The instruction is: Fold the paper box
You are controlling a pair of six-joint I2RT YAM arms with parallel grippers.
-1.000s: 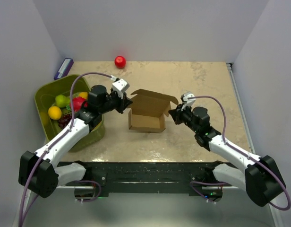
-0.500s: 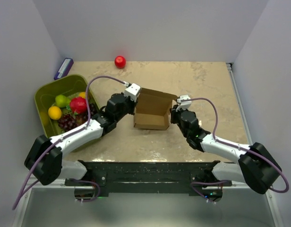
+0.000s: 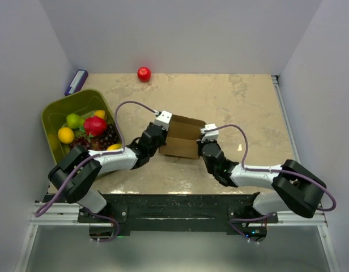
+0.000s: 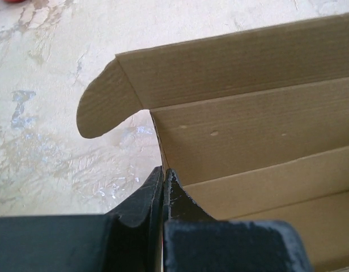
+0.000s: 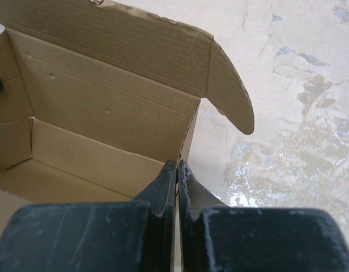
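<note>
The paper box (image 3: 183, 139) is a small brown open-topped carton standing mid-table, lid flap raised at its far side. My left gripper (image 3: 162, 140) is shut on the box's left side wall; in the left wrist view (image 4: 163, 173) its jaws pinch the wall edge, with the rounded side tab (image 4: 106, 105) beyond. My right gripper (image 3: 201, 144) is shut on the box's right side wall; in the right wrist view (image 5: 178, 167) its jaws pinch that wall, with a rounded tab (image 5: 231, 93) beyond. The box interior (image 5: 78, 164) is empty.
An olive-green bin (image 3: 55, 113) of fruit stands at the left, close to my left arm. A red ball (image 3: 144, 73) lies at the back wall. A purple-and-white object (image 3: 76, 81) lies at the back left corner.
Both arms have stretched low toward the box and closed on its side walls. The box has shifted slightly right.
</note>
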